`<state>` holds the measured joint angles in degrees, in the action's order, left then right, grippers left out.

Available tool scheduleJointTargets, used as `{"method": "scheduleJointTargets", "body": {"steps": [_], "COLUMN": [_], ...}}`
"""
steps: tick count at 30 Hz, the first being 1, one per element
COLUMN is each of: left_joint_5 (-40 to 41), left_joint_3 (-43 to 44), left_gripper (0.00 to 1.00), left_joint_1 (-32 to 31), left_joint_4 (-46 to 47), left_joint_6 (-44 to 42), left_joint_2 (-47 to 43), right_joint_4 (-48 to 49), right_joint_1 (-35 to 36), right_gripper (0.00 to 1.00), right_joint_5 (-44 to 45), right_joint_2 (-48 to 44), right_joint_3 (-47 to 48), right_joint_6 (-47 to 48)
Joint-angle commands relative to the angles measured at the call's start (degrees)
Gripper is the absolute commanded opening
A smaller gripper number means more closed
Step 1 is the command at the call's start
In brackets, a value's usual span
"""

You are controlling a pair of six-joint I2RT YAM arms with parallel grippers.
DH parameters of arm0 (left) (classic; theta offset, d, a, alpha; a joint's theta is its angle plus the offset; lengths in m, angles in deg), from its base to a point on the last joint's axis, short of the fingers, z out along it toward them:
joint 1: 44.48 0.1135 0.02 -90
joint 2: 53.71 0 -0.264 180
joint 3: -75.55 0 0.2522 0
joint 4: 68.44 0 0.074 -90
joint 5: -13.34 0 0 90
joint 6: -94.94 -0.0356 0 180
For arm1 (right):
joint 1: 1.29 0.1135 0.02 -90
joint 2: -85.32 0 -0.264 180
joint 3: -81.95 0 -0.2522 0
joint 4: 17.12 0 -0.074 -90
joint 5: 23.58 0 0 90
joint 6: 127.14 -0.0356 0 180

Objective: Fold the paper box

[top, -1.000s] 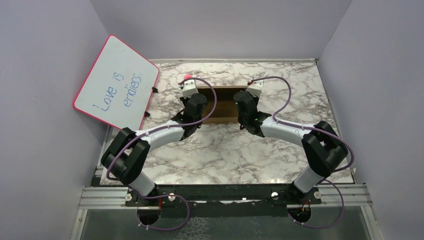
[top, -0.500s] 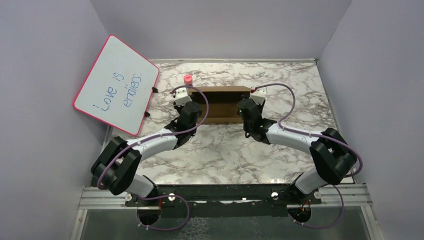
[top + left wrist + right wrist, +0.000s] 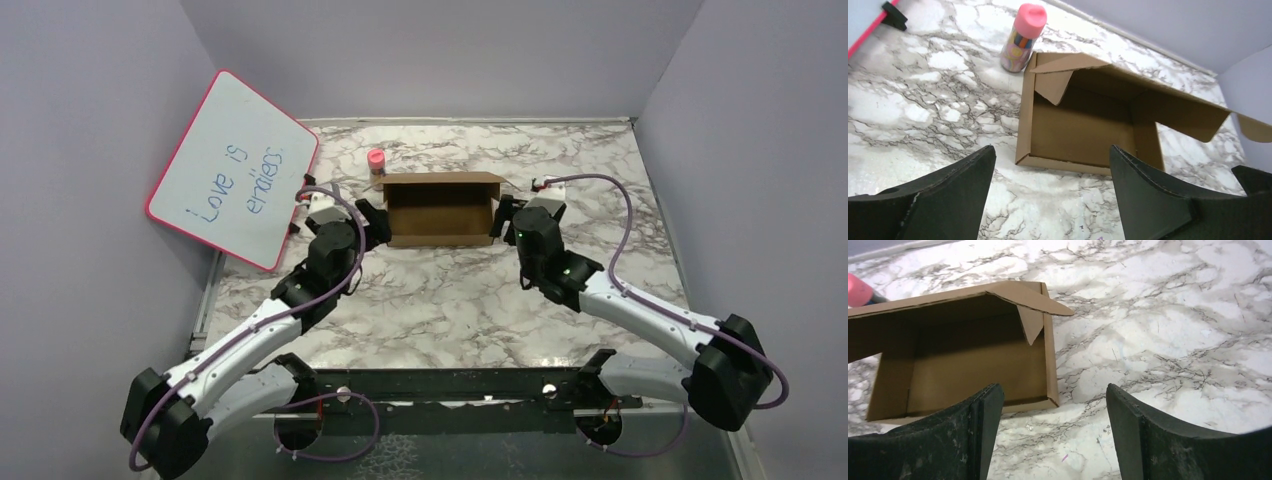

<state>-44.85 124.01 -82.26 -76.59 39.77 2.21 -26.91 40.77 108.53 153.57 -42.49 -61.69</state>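
The paper box (image 3: 440, 210) is brown cardboard, standing on the marble table as an open tray, with its lid flap raised along the far side. In the left wrist view the box (image 3: 1083, 125) shows a bent corner tab at its far left. In the right wrist view the box (image 3: 973, 365) shows a similar tab at its far right. My left gripper (image 3: 371, 227) is open just off the box's left end, touching nothing. My right gripper (image 3: 504, 221) is open just off the right end. Only table lies between the left gripper's (image 3: 1052, 152) fingers and between the right gripper's (image 3: 1054, 389).
A pink-capped bottle (image 3: 376, 160) stands right behind the box's far left corner, and it is close to that corner in the left wrist view too (image 3: 1023, 37). A pink-framed whiteboard (image 3: 235, 170) leans on the left wall. Purple walls enclose the table.
Both grippers went from shut at the box's ends to open. Both arms drew back toward the near side and outward, leaving the box standing alone.
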Motion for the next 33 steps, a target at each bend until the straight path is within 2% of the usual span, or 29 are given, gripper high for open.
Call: {"method": "scheduleJointTargets", "body": {"steps": [1, 4, 7, 12, 19, 25, 33], "left_joint_5": [-5.05, -5.21, -7.03, -20.54, -25.73, -30.81, -38.16], "left_joint_3": [3.44, 8.34, 12.44, 18.5, 27.2, 29.52, 26.19], "left_gripper": [0.86, 0.87, 0.89, 0.87, 0.85, 0.84, 0.8], "left_joint_1": [1.33, 2.93, 7.28, 17.22, 19.51, 19.76, 19.69], "left_joint_4": [-9.29, -12.29, -12.82, -9.81, -6.16, -6.7, -6.92], "left_joint_6": [-4.11, -7.98, -9.57, -7.2, -6.44, -6.96, -6.09], "left_joint_2": [-7.37, -7.32, -4.59, 3.36, 14.33, 21.3, 25.45], "right_joint_4": [-3.84, -3.81, -3.88, -6.53, -6.16, -7.0, -5.74], "right_joint_1": [0.3, 0.3, -0.06, -2.8, -10.59, -12.44, -12.59], "right_gripper": [0.8, 0.8, 0.8, 0.8, 0.8, 0.8, 0.77], "right_joint_5": [-4.04, -4.96, -6.24, -9.07, -19.08, -24.13, -26.48], "right_joint_2": [-4.81, -5.96, -3.77, 2.97, 10.37, 14.89, 13.66], "right_joint_3": [2.13, 5.02, 9.72, 18.41, 25.58, 25.55, 17.6], "right_joint_6": [5.11, 8.79, 12.68, 15.86, 14.82, 12.41, 9.64]}}
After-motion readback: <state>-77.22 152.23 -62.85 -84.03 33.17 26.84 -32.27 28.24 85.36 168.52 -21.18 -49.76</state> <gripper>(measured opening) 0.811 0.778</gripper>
